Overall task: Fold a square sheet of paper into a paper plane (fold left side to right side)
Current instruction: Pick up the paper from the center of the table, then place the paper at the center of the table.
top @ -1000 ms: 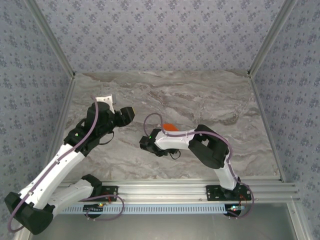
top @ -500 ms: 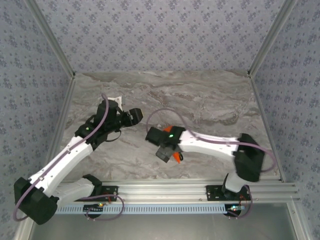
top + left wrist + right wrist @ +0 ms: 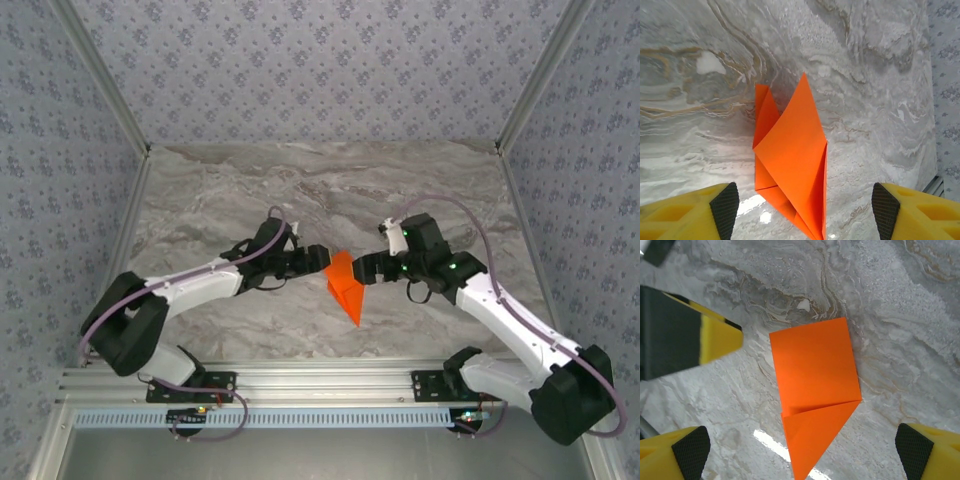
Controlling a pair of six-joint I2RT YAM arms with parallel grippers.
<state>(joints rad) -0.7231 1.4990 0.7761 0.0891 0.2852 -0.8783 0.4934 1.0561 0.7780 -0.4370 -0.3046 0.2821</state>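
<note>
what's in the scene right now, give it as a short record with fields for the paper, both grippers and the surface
paper: orange paper, folded into a pointed shape, tip toward the near edge
surface: grey marbled tabletop, paper lying near its middle
left gripper: left gripper open, at the paper's left side
right gripper: right gripper open, at the paper's right side
contact: cannot tell whether either gripper touches the paper
layers: in the left wrist view one layer seems to stand slightly off the rest
</note>
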